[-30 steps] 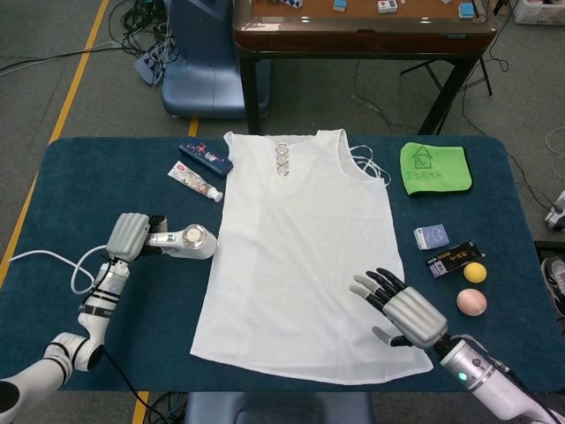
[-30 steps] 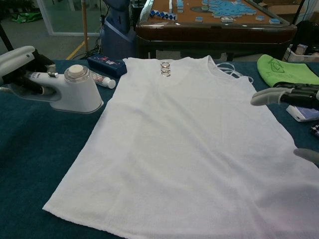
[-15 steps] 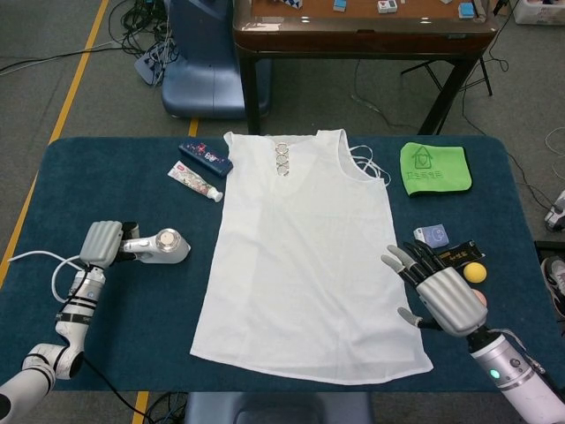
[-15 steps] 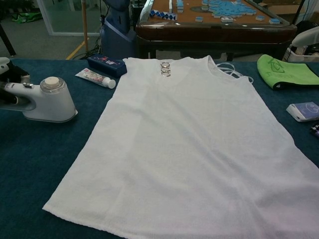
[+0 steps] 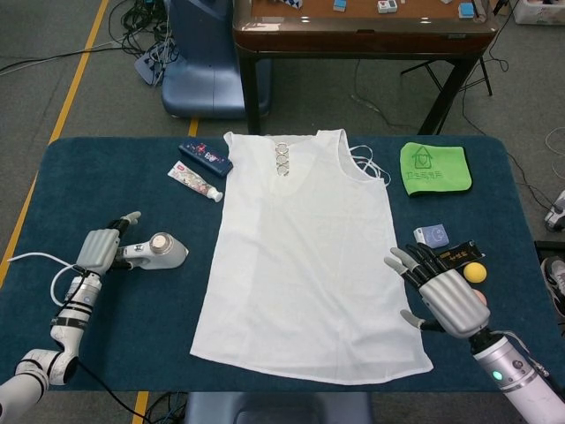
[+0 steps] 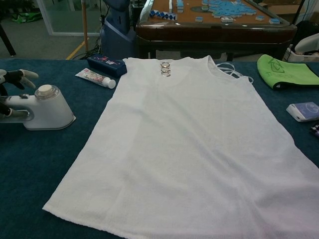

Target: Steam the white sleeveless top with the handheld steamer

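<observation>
I have the handheld steamer [image 5: 161, 251] standing on the table [image 5: 106, 177] just left of the white sleeveless top [image 5: 305, 256], which lies flat mid-table, and my left hand [image 5: 104, 250] sits at its handle with fingers spread, gripping nothing. My right hand [image 5: 441, 290] hovers open-fingered off the top's right edge, so I judge this the set-down step, leaving only withdrawal. I can't read the green cloth's [image 5: 434, 167] printed logo or the toothpaste tube's [image 5: 195, 182] label.
</observation>
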You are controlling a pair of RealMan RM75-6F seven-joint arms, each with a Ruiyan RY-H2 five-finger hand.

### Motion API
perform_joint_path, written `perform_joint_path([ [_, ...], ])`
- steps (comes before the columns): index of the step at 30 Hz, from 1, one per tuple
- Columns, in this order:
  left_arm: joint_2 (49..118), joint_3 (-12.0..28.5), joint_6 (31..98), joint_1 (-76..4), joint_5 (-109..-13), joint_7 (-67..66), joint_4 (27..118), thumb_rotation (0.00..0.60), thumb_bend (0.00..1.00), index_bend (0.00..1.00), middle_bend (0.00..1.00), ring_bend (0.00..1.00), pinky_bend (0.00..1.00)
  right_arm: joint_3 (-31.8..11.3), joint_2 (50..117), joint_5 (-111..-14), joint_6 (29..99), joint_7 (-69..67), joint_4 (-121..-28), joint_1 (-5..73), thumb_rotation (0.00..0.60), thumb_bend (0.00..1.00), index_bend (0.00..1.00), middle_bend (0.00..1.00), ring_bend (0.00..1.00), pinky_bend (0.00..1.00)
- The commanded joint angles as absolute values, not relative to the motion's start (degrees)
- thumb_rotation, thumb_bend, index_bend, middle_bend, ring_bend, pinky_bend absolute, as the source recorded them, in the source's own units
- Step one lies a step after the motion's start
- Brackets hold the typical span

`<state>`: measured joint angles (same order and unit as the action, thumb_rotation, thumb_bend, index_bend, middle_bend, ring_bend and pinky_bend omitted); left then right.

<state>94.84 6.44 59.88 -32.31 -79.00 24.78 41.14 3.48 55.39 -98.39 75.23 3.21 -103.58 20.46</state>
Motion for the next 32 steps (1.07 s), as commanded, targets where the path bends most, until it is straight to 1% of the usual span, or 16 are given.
perform_joint_path([
  [1, 92.2, 6.6, 58.8, -31.3, -77.7, 21.7, 45.5, 0.600, 0.15, 0.00, 0.06, 0.08, 0.33, 3.3, 55.3, -98.3, 75.3, 3.0, -103.4, 20.3, 0.563, 0.28, 0.00, 0.08, 0.00, 0.01],
  [4, 89.7, 6.9, 58.1, -30.4, -76.3, 18.6, 49.8, 0.600, 0.14, 0.00, 0.03, 0.04, 0.28, 3.0, 55.3, -97.9, 75.5, 2.5, -102.9, 19.9, 0.562, 0.28, 0.00, 0.08, 0.00, 0.01],
  [7, 86.9, 7.5, 58.9, -29.2, -74.9, 16.0, 54.9, 0.600, 0.14, 0.00, 0.02, 0.04, 0.28, 3.0, 55.3, -97.2, 75.5, 1.8, -102.1, 19.4, 0.564, 0.28, 0.00, 0.08, 0.00, 0.01],
  [11, 83.5, 9.0, 64.8, -26.7, -74.5, 14.1, 62.1, 0.600, 0.14, 0.00, 0.02, 0.04, 0.28, 2.8, 55.5, -95.5, 75.1, 1.4, -100.6, 18.7, 0.597, 0.28, 0.00, 0.08, 0.00, 0.01],
  [14, 80.9, 9.1, 69.0, -24.7, -75.3, 12.1, 66.8, 0.600, 0.14, 0.00, 0.03, 0.05, 0.28, 2.4, 55.8, -94.0, 75.1, 1.0, -99.4, 18.1, 0.600, 0.28, 0.00, 0.08, 0.00, 0.01],
  [19, 76.7, 7.8, 75.4, -20.8, -77.4, 8.5, 74.9, 0.600, 0.14, 0.04, 0.05, 0.06, 0.28, 1.4, 57.1, -92.5, 77.7, 1.4, -97.4, 16.3, 0.600, 0.28, 0.00, 0.11, 0.00, 0.01],
  [22, 74.7, 6.3, 78.2, -18.4, -78.5, 6.1, 79.0, 0.600, 0.14, 0.06, 0.08, 0.07, 0.28, 1.3, 57.7, -92.0, 78.8, 1.3, -96.8, 15.2, 0.600, 0.28, 0.00, 0.11, 0.00, 0.01],
  [28, 71.4, 3.9, 81.5, -14.6, -79.4, 0.8, 86.2, 0.600, 0.14, 0.06, 0.08, 0.08, 0.28, 1.2, 58.2, -91.0, 80.6, 2.1, -96.3, 13.1, 0.600, 0.28, 0.00, 0.12, 0.00, 0.01],
  [32, 70.5, 3.1, 84.3, -12.4, -80.2, -0.5, 89.2, 0.600, 0.14, 0.06, 0.08, 0.08, 0.28, 1.3, 58.4, -91.0, 81.1, 2.3, -96.2, 12.3, 0.600, 0.28, 0.00, 0.12, 0.00, 0.01],
])
